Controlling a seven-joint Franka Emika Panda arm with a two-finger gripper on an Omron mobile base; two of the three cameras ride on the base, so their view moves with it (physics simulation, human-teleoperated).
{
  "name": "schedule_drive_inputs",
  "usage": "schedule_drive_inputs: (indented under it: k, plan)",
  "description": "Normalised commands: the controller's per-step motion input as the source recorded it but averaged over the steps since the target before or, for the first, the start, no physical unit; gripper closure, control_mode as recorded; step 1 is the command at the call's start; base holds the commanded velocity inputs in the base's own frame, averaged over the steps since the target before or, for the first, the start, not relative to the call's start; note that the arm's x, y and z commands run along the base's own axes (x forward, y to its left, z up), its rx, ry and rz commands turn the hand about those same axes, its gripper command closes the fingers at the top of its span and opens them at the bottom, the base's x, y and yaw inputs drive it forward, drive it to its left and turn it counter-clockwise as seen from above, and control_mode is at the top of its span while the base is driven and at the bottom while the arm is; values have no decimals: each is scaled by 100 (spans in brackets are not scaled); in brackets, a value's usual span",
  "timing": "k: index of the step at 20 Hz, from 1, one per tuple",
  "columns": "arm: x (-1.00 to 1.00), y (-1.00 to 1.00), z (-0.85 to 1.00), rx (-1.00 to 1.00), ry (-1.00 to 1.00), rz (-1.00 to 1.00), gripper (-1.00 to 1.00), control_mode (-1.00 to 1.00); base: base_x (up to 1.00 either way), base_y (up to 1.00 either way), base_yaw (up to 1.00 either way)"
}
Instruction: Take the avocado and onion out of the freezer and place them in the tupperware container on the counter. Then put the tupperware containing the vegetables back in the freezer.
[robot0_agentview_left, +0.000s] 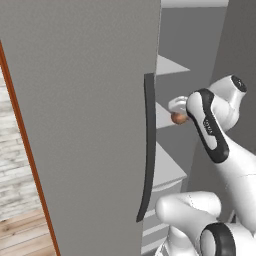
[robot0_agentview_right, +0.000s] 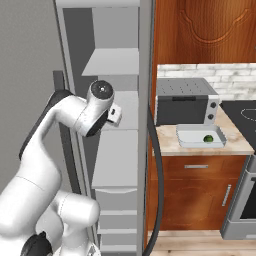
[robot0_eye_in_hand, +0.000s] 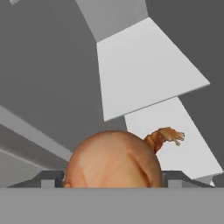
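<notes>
My gripper (robot0_eye_in_hand: 113, 177) reaches into the open freezer (robot0_agentview_right: 116, 160) and is shut on the onion (robot0_eye_in_hand: 113, 162), an orange-brown ball that fills the gap between both finger tips. From the left base view the onion (robot0_agentview_left: 177, 118) sits at the hand just over a pale shelf, beside the freezer door (robot0_agentview_left: 75, 100). The avocado (robot0_agentview_right: 208, 138), a small dark green ball, lies in the tupperware container (robot0_agentview_right: 186, 141) on the counter (robot0_agentview_right: 167, 144).
The freezer door's long dark handle (robot0_agentview_left: 148, 145) stands close to the arm's left. A grey toaster oven (robot0_agentview_right: 182, 102) stands behind the container. A black stovetop (robot0_agentview_right: 245, 115) lies at the right. Pale shelves (robot0_eye_in_hand: 144, 65) stretch ahead of the hand.
</notes>
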Motion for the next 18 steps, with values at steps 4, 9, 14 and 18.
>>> schedule_drive_inputs:
  k: [4,9,14,18]
  plan:
    - [-88,0,41,-15,-5,-4,100,-100,0,0,0]
    - [-65,2,64,-5,0,-5,100,-100,0,0,0]
    - [-57,3,63,0,0,-1,100,-100,0,0,0]
    - [-81,13,4,-11,-4,0,100,-100,0,0,0]
